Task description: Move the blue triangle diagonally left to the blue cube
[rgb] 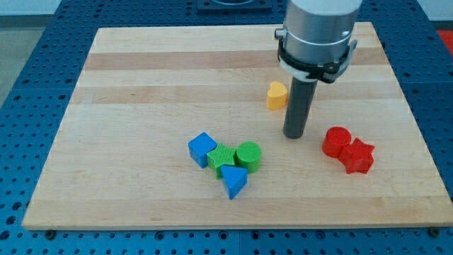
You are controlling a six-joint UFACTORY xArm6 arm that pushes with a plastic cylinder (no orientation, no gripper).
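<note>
Currently: my tip (294,135), a bare rod gripping nothing, stands well right of blue triangle (233,182), which touches green block (221,156) beside blue cube (202,149). Risk: shoving the green neighbours along.

The wooden board (141,85) lies open across its left third and along the view's top, so passage there is free. Near the view's bottom centre a tight cluster blocks the way: the blue cube (202,149) touches the green block (221,157), which touches the green cylinder (248,156), with the blue triangle (233,181) pressed just below them. My tip (294,134) stands in an open lane between the yellow heart block (276,95) and the red cylinder (336,142), which touches the red star block (358,156).
</note>
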